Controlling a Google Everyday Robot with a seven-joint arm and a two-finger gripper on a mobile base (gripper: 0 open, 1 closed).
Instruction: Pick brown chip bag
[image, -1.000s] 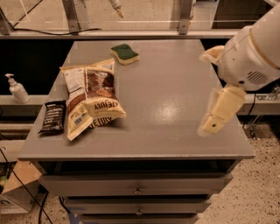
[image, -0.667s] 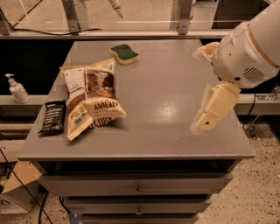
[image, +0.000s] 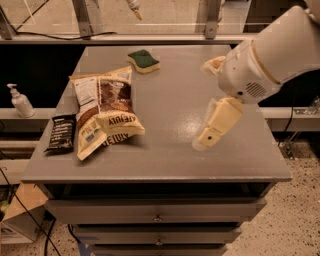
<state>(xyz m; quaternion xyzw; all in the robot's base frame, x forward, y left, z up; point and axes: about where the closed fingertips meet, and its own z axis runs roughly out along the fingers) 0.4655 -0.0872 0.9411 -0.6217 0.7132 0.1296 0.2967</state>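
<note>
The brown chip bag (image: 106, 111) lies crumpled on the left part of the grey table (image: 175, 100), cream-yellow with dark brown panels and a white label panel. My gripper (image: 203, 105) hangs over the right-middle of the table, well to the right of the bag and apart from it. One cream finger (image: 216, 125) points down and to the left, the other (image: 212, 64) shows farther back. The fingers stand apart and hold nothing.
A small black bar wrapper (image: 61, 133) lies at the table's left edge beside the bag. A green-and-yellow sponge (image: 143, 60) sits at the back. A soap dispenser (image: 20, 101) stands on a ledge to the left. Drawers (image: 157, 212) are below the tabletop.
My arm and gripper have moved left across the table, closer to the chip bag. The bag, wrapper and sponge have not moved.
</note>
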